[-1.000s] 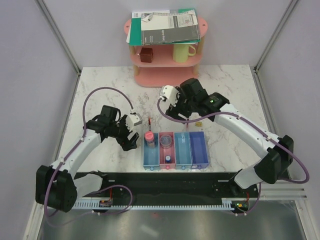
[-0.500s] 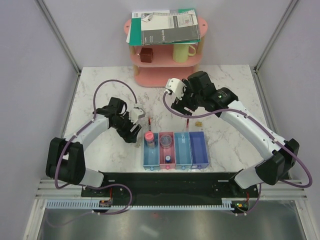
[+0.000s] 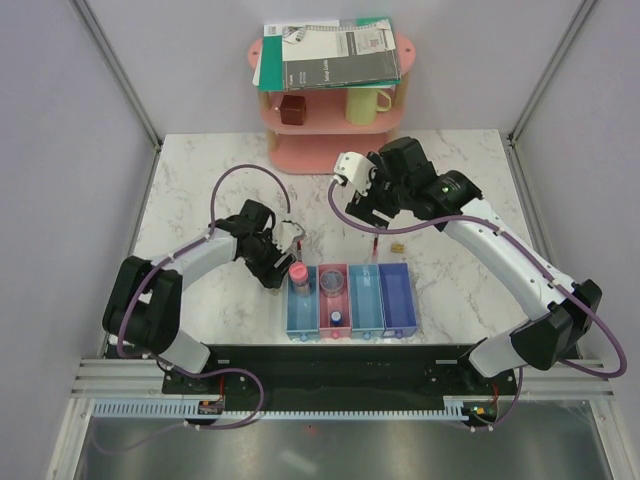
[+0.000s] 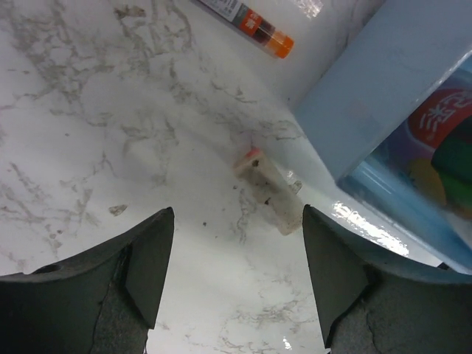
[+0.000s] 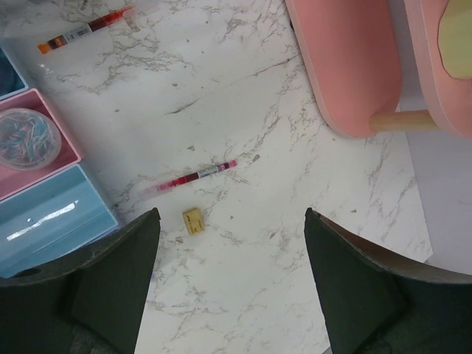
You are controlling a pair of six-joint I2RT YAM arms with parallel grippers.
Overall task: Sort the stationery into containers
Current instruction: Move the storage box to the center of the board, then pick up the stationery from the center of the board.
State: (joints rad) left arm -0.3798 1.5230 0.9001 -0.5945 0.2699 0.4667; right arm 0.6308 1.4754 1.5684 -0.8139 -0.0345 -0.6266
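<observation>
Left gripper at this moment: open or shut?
Open. The left gripper has its fingers wide apart above the table, and the small whitish block lies between them, ungripped.

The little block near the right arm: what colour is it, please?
Tan-yellow block; clearest in the right wrist view.

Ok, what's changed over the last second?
The left gripper swung right, toward the blue tray, and now hangs open over the small white block. The right gripper, open, drew back toward the pink rack. Nothing gripped or released; the tan block and pink cylinder haven't moved.
</observation>
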